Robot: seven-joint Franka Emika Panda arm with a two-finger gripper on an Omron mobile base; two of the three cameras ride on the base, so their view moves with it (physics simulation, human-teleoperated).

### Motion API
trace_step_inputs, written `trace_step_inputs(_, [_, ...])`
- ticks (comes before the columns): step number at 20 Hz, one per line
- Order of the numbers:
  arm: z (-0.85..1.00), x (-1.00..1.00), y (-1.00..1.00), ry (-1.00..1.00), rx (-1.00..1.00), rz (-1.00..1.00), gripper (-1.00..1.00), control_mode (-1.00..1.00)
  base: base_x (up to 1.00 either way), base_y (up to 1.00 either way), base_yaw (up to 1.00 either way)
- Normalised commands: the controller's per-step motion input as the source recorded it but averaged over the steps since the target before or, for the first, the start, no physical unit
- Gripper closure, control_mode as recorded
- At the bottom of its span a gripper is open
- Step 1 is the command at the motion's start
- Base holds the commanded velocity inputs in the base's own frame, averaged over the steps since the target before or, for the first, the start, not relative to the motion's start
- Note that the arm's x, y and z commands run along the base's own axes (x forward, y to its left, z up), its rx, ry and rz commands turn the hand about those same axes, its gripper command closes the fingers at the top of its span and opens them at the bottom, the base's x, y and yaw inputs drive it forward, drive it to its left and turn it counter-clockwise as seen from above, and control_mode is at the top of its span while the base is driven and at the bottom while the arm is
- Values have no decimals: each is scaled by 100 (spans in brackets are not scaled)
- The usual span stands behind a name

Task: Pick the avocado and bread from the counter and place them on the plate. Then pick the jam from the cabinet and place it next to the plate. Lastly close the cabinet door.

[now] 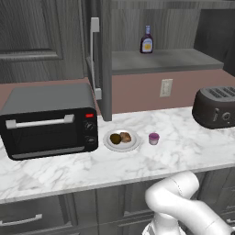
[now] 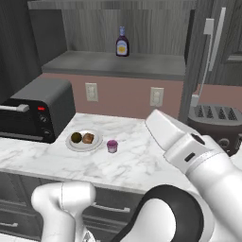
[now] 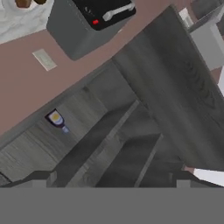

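Observation:
On the white marble counter (image 1: pixel 183 151) stands the plate (image 1: pixel 109 143), with the dark avocado (image 1: pixel 115 138) and the tan bread (image 1: pixel 125 137) lying on it. The pink-purple jam (image 1: pixel 153 138) stands on the counter just right of the plate (image 2: pixel 70 144), a small gap between them. The cabinet (image 1: pixel 160 59) is open; its door (image 1: pixel 106 59) swings out toward me, silver handle (image 1: pixel 94 50) on its left. In the hand view my gripper (image 3: pixel 111 181) is open and holds nothing; it looks at the cabinet shelves and the door (image 3: pixel 175 87).
A dark bottle with a yellow label (image 1: pixel 146 40) stands on the cabinet shelf. A black toaster oven (image 1: pixel 48 120) sits left of the plate and a dark toaster (image 1: pixel 215 106) at the right. Drawer fronts run below the counter edge.

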Motion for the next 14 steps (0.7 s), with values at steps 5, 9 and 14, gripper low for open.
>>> trace_step_inputs(5, [0, 18, -28, 0, 10, 0, -100, -100, 0, 0, 0])
trace_step_inputs(9, [0, 33, -19, 0, 7, -3, -100, -100, 0, 0, 0])
trace_step_inputs(14, [-4, 44, -2, 3, 1, -4, -100, -100, 0, 0, 0])
